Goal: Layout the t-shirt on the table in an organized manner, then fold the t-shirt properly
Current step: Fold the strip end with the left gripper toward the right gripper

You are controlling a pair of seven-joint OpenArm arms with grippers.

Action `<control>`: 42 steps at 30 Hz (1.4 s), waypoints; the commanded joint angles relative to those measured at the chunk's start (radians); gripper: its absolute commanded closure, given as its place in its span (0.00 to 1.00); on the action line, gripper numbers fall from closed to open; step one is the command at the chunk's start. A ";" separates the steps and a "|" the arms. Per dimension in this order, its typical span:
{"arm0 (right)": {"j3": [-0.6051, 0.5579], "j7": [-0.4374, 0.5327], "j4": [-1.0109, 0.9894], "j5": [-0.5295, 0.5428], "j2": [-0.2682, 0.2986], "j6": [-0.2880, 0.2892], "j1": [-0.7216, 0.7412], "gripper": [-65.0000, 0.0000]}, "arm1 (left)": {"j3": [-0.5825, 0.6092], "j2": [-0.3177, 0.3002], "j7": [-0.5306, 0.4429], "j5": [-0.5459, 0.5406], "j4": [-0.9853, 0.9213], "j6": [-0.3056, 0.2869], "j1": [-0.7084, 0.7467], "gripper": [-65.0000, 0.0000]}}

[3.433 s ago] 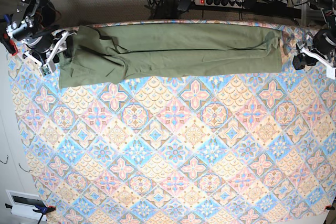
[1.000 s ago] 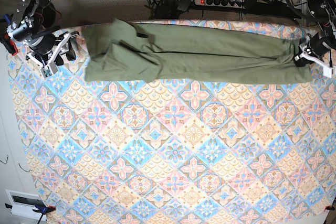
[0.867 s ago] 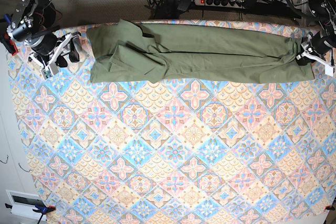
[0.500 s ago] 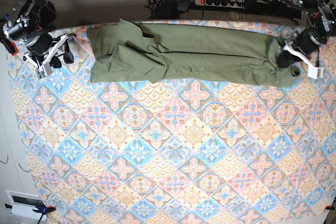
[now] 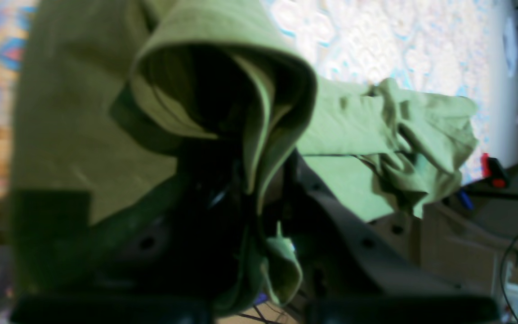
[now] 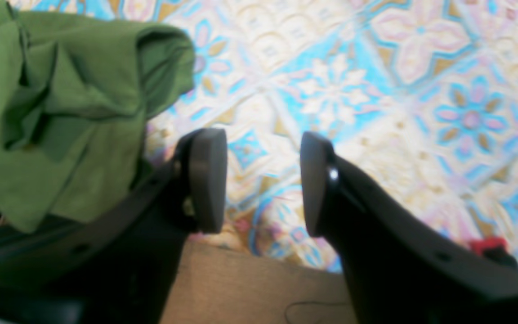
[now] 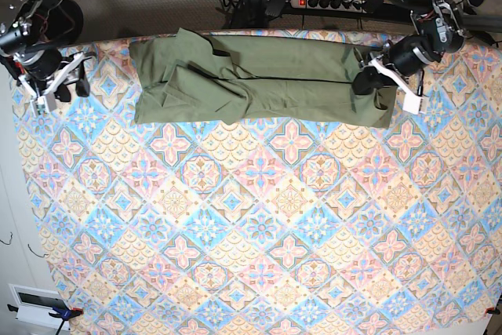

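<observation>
Left wrist view: t-shirt [image 5: 83, 112] fabric drapes over left hand [image 5: 250, 198], hiding fingertips; close cloth blurred. Base view: bench [image 7: 251, 272] cut by frame's lower edge.

Wide bench [image 7: 259, 225] under a cloth of pastel pink, blue and cream diamond tiles with floral medallions. Along the far edge, olive-green t-shirt [image 7: 259, 76] stretched in a long band, rumpled at one end.
</observation>
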 commanded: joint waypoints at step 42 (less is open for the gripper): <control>-0.166 -0.024 0.016 0.059 0.021 0.002 -0.001 0.43 | 0.038 -0.212 -0.059 -0.162 -0.006 -0.005 -0.023 0.51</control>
